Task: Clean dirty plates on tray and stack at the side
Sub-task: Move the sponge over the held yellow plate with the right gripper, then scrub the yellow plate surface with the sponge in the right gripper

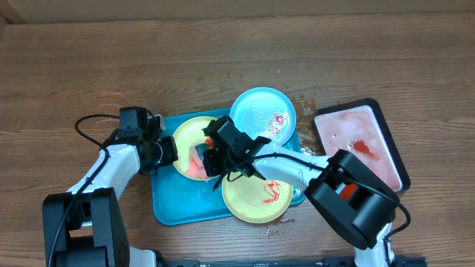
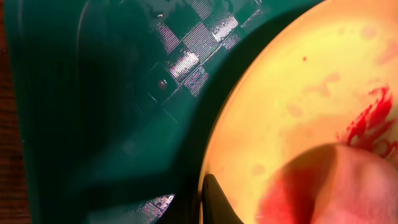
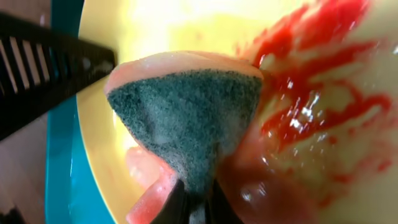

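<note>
Three plates sit on the turquoise tray (image 1: 167,204). One yellow-green plate (image 1: 189,132) is at its upper left, a light blue plate (image 1: 262,115) at its upper right, and a second yellow-green plate (image 1: 256,196) at its front, all with red sauce. My left gripper (image 1: 167,150) is shut on the left rim of the upper-left plate (image 2: 298,93), with one finger (image 2: 217,202) over the rim. My right gripper (image 3: 196,208) is shut on a pink-stained sponge (image 3: 186,118) with a green scouring face. It presses the sponge on that plate (image 3: 155,25) next to red sauce (image 3: 311,81).
A smaller black-rimmed tray (image 1: 386,126) with a pinkish, sauce-stained inside lies at the right. Small sauce drops mark the wood table (image 1: 223,59) near the front plate. The turquoise tray rim shows in both wrist views (image 2: 93,93) (image 3: 59,155).
</note>
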